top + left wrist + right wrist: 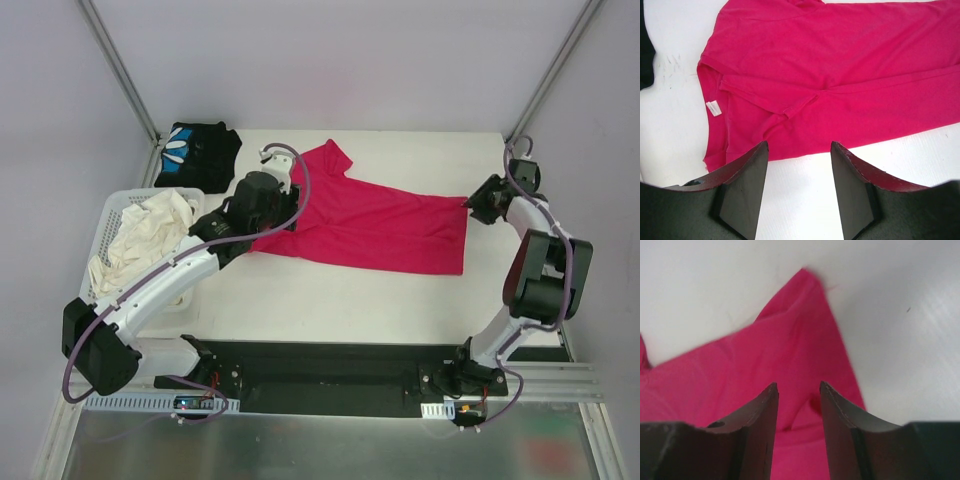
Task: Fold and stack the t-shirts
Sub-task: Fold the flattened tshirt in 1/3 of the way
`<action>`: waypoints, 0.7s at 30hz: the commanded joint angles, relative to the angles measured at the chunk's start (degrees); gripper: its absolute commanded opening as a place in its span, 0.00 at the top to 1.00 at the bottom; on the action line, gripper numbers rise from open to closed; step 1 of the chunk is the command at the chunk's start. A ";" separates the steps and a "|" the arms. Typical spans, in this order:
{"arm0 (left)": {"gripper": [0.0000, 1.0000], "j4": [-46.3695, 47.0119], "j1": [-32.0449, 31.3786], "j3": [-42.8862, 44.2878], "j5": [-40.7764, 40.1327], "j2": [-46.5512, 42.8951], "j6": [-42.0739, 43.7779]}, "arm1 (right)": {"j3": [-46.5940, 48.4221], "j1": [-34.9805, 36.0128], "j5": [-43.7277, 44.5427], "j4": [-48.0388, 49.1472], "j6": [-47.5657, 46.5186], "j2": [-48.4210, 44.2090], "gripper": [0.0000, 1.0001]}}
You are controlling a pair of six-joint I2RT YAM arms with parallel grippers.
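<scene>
A magenta-red t-shirt (380, 225) lies flattened across the middle of the white table, folded lengthwise, with a sleeve sticking up at the far left. My left gripper (268, 232) hovers at its left end, open and empty. In the left wrist view the left gripper (799, 147) is over the magenta-red t-shirt's (840, 75) near edge. My right gripper (470, 205) is at the shirt's far right corner. The right gripper (798, 387) stands open above the magenta-red t-shirt (740, 375), and a small raised fold shows between its jaws. A black t-shirt (198, 150) with blue-and-white print lies folded at the back left.
A white lattice basket (108, 215) holding crumpled cream cloths (150, 235) stands at the left edge, beside the left arm. Metal frame posts rise at both back corners. The black rail with the arm bases runs along the near edge.
</scene>
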 commanded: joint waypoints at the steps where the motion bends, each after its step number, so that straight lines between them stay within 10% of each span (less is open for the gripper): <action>1: 0.48 0.99 -0.46 -0.66 0.78 -2.07 -0.77 | -6.44 4.61 0.97 -0.49 -2.08 -12.52 0.59; 21: 0.46 -0.41 -0.54 0.21 0.60 -3.04 -1.47 | -29.12 8.92 0.27 -1.98 -1.20 -28.63 0.58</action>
